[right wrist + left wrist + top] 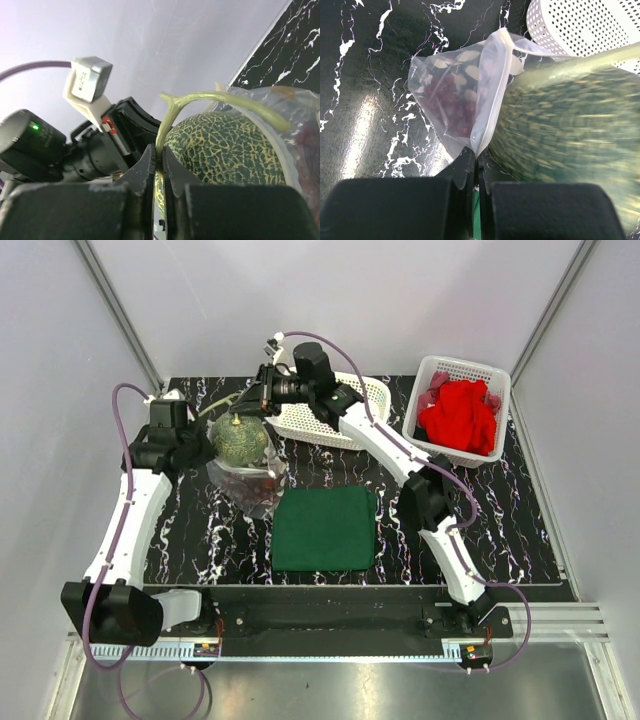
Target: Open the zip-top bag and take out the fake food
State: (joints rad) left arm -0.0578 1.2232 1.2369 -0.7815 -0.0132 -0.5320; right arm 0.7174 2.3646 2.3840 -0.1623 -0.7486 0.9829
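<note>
Left end effector (pixel 475 167) is clamped on the zip-top bag (pixel 485 85) edge. Right end effector (pixel 160 157) pinches the pale stem of the green ball (pixel 220 147) at the bag's mouth. Both are held up above the worktop near the green cloth's (pixel 324 527) far-left corner, with red berries (pixel 451 107) inside the bag.

Black marble-look surface (pixel 500 530) with white veins fills mid frame. Plain pale grey walls (pixel 330 300) at back and both sides. Aluminium strut (pixel 118 310) runs diagonally at upper left, another at upper right. Black plate (pixel 340 618) and brushed metal sheet (pixel 330 690) run along the bottom. Left wrist view: soft glare patch (pixel 360 135) at lower left.
</note>
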